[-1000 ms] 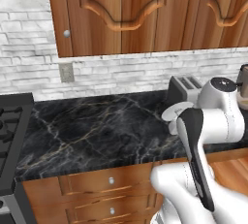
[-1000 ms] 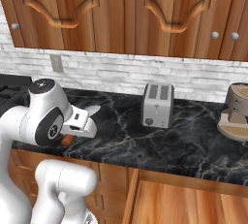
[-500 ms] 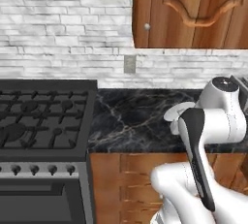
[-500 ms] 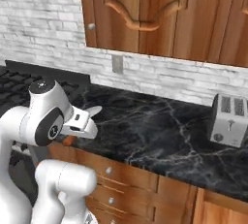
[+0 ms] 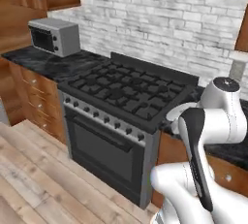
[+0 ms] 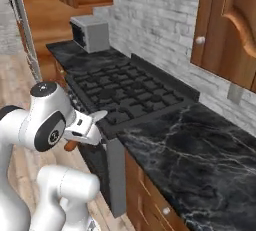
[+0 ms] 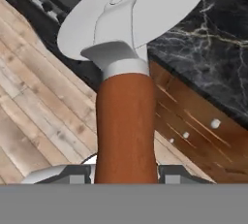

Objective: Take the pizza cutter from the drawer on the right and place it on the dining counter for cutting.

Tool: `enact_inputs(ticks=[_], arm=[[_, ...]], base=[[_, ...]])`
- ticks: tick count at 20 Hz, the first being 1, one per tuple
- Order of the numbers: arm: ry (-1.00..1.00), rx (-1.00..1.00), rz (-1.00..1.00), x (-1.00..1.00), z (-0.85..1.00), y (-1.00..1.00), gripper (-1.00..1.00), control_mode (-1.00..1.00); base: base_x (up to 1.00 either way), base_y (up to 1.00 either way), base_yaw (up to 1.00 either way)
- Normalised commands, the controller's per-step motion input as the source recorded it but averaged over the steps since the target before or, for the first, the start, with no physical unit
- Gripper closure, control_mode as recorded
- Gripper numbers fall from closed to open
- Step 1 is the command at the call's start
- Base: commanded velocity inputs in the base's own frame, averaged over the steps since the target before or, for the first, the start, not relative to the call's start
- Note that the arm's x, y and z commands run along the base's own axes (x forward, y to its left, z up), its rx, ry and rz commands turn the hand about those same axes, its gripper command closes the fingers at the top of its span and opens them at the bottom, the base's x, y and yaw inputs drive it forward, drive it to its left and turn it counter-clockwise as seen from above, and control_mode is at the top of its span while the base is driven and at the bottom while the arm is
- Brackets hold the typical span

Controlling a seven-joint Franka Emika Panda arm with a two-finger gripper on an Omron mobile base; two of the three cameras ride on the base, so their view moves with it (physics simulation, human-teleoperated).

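I have the pizza cutter (image 7: 127,97) clamped in the gripper (image 7: 125,172): brown handle runs up from the bottom centre of the hand view between the two finger tips, silver wheel blade fills the top centre. In the right base view the gripper (image 6: 82,134) sits at centre left, tucked against the arm, a bit of brown handle poking out below it.

The stove (image 5: 121,92) takes the middle of the left base view, the microwave (image 5: 53,35) upper left on the black marble bench (image 5: 48,63). Wood floor (image 7: 43,111) lies under the cutter at left of the hand view, cabinet fronts at lower right.

Dining counter isn't visible, so I'd judge this as mid-carry, placing not yet done.

Risks: grip is low on the handle with the heavy wheel far out, so a fast base turn could swing or slip it. The blade sticks out ahead, so it could clip the stove edge or cabinets if I pass close.
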Motion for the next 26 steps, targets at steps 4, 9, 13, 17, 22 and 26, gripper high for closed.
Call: enact_inputs(ticks=[4,9,13,17,22,26], arm=[[0.00,0.00,0.00,0.00,0.00,0.00,1.00,1.00],[0.00,0.00,0.00,0.00,0.00,0.00,1.00,1.00],[0.00,0.00,0.00,0.00,0.00,0.00,1.00,1.00],[0.00,0.00,0.00,0.00,0.00,0.00,1.00,1.00],[0.00,0.00,0.00,0.00,0.00,0.00,1.00,1.00],[0.00,0.00,0.00,0.00,0.00,0.00,1.00,1.00]], base=[[-0.22,0.03,1.00],[-0.05,0.18,0.98],[0.16,0.42,0.83],[0.75,0.84,0.53],[0.67,0.85,0.56],[0.25,0.51,0.77]])
